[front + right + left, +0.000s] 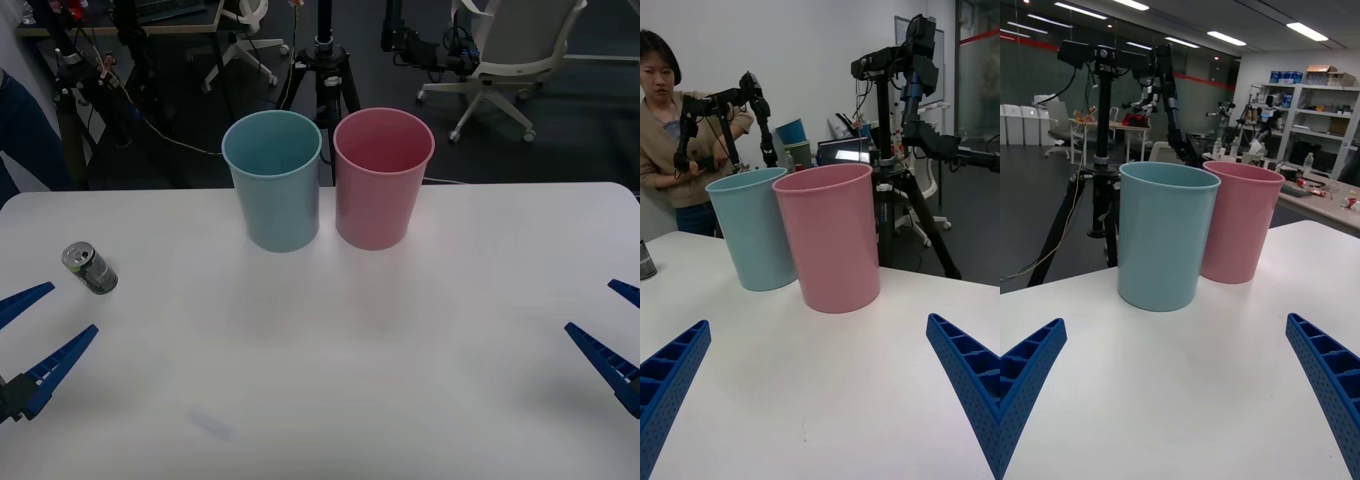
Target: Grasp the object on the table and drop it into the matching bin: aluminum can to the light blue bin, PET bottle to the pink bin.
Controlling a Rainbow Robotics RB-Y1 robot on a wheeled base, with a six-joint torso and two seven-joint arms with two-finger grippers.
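The aluminum can [90, 268], silver-topped with a dark grey-green body, stands upright on the white table [320, 390] at the far left. My left gripper [72, 308] hovers open just in front of it, apart from it. At the far right, my right gripper [590, 306] is open with nothing between its fingers. The light blue bin [272, 180] and the pink bin [383, 178] stand upright side by side at the table's back middle, almost touching. The right wrist view catches the can's edge [645, 260], the light blue bin [756, 229] and the pink bin [831, 236].
Behind the table's far edge stand a black tripod [322, 70] and an office chair [505, 55]. In the left wrist view, bare tabletop [1180, 390] lies between the open fingers, with the light blue bin [1163, 236] and the pink bin [1241, 221] beyond.
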